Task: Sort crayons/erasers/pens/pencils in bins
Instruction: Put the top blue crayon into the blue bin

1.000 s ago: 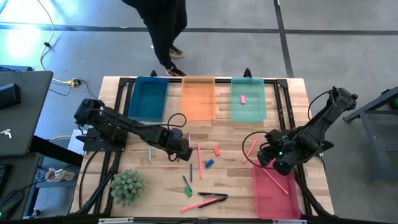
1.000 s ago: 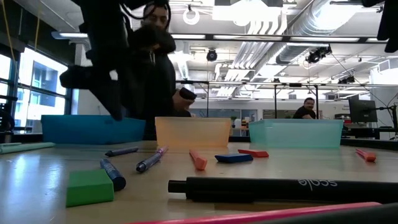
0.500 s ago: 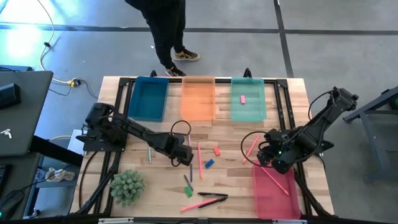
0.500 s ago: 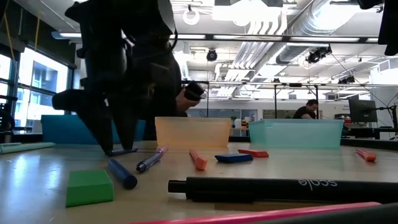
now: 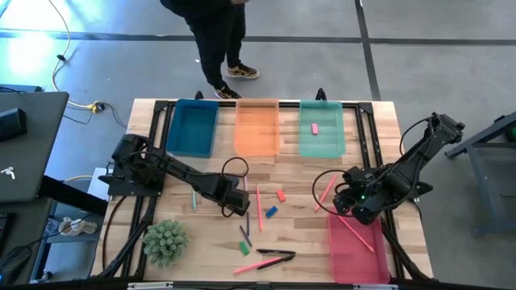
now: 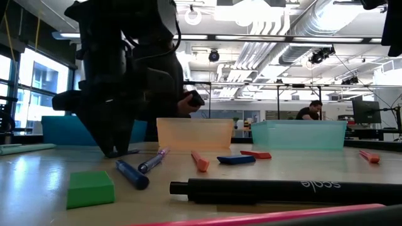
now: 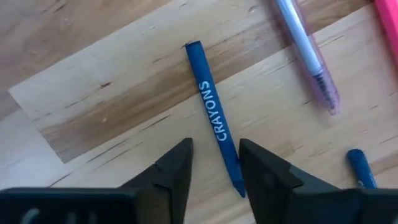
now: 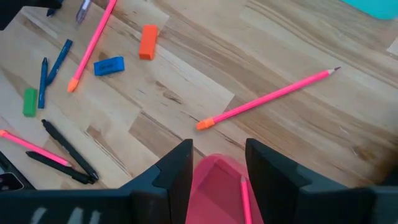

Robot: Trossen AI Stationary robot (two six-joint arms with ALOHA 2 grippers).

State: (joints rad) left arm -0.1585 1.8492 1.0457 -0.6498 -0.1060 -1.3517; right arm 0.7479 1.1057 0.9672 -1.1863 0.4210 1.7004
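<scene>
Where the left gripper comes down on the worktop, its two dark fingers stand narrowly apart on either side of the near end of a blue crayon lettered CRAYONS; whether they pinch it cannot be told. Just beside the crayon lies a clear pen with a purple tip, and past that a pink pencil.

Near this, toward the worktop's middle, lie the red-orange eraser and the blue eraser, close together but apart. The green eraser sits nearer the front edge, beside two black pens.

Across the worktop, the right gripper hangs over the far end of the red-pink bin, fingers parted with nothing between them. A pink pencil lies inside that bin, and another lies on the wood just beyond it.

Along the far edge stand the blue bin, orange bin and green bin side by side; the green one holds a small pink block. A spiky green plant sits at the front left corner.
</scene>
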